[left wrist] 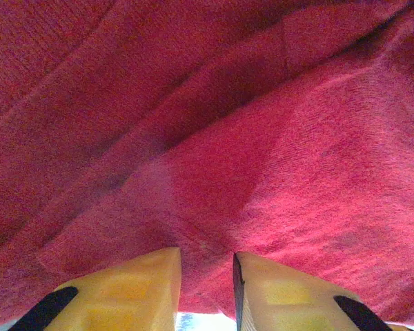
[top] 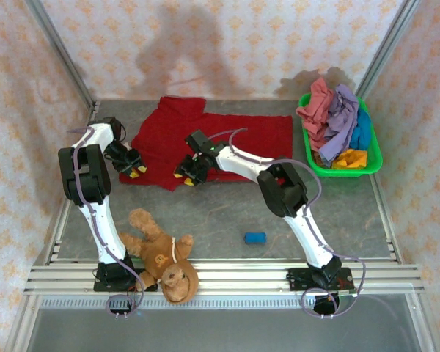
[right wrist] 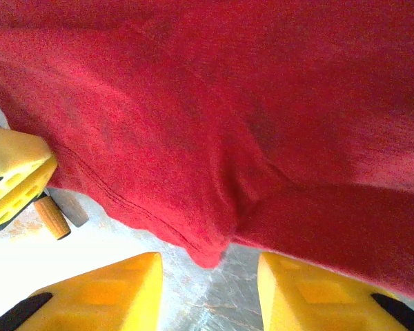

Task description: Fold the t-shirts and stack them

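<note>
Brown teddy bear (top: 161, 257) lies at lower left, its head over the metal rails (top: 279, 277). Small blue object (top: 255, 237) rests lower centre on the grey table (top: 227, 213). Green basket (top: 376, 155) stands upper right.

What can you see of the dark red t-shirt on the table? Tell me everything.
The dark red t-shirt is soft, knit-looking cloth, lying mostly flat on the far part of the grey table, creased along its near edge, where a stitched hem shows. The left gripper has its fingers close either side of a fold at the near left corner; whether they pinch it is unclear. The right gripper stands open around a point of the near hem.
</note>
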